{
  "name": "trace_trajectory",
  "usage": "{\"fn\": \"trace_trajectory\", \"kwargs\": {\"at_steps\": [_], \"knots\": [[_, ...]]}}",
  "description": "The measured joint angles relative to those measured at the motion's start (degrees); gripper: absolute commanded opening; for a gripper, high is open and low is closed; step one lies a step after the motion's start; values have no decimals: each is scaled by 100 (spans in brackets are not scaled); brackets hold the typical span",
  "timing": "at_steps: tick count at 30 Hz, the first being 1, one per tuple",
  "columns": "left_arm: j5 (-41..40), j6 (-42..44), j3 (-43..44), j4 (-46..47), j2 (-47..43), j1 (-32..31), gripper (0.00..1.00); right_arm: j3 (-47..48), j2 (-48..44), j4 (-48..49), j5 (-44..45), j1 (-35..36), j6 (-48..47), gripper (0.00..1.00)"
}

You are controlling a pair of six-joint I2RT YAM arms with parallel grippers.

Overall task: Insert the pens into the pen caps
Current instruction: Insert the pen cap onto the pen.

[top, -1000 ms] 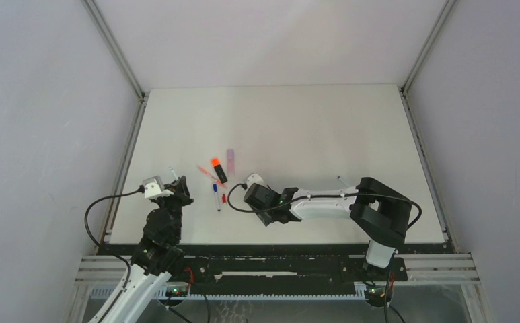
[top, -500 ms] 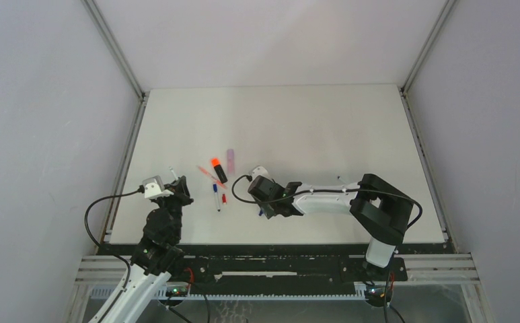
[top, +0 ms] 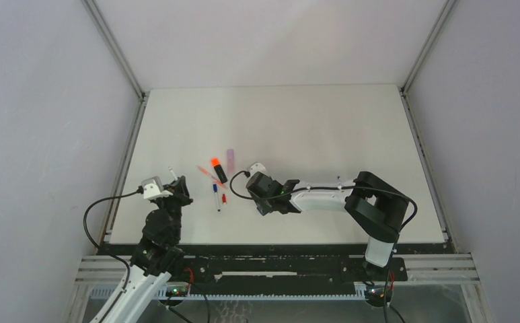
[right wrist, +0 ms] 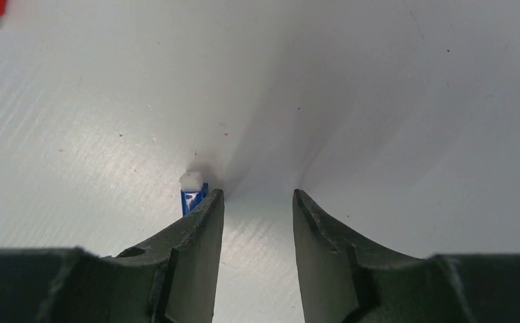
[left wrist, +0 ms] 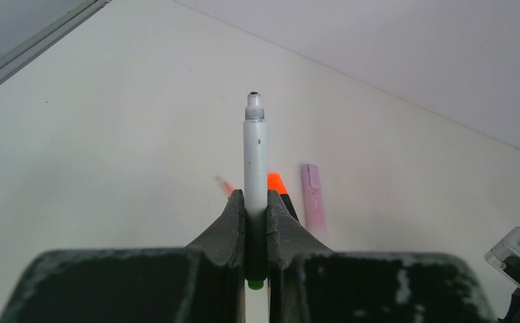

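Since the earlier picture the right tool (right wrist: pixel 257 202) has edged a little farther from the bases, toward the loose pens; the left arm and the pens lie as they did.

Nearest, at the left edge of the worktop (top: pixel 311 128), the left tool (left wrist: pixel 255 198) is clamped on a pale pen (left wrist: pixel 255 155). Its long axis runs straight out from between the fingers, the dark uncapped tip pointing away from the wrist toward the far side.

The right tool sits low over the worktop near the middle, its jaws apart with nothing between them. A blue cap (right wrist: pixel 191 198) lies just outside one finger, touching it.

Between the two tools lies a blue pen (top: pixel 215 196), its long axis running near to far, with a red cap (top: pixel 224 198) just beside it. Beyond them a red pen (top: pixel 209 173) lies on a slant. A black highlighter (top: pixel 219 171) is next to it, orange tip toward the far left. Farthest is a lilac highlighter (top: pixel 231 159), pointing near to far.

The worktop is plain white, shut in by grey walls (top: pixel 42 101) with metal rails (top: pixel 129 141) along its sides.
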Motion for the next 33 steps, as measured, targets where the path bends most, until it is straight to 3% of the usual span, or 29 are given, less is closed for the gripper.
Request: {"fn": "trace_trajectory", "kwargs": {"at_steps": [16, 33], "knots": [[-4, 0, 0, -92, -144, 0, 0, 612, -216, -557, 31, 229, 170, 37], [-7, -11, 0, -221, -278, 0, 0, 1325, 658, -1290, 214, 398, 286, 30]]}}
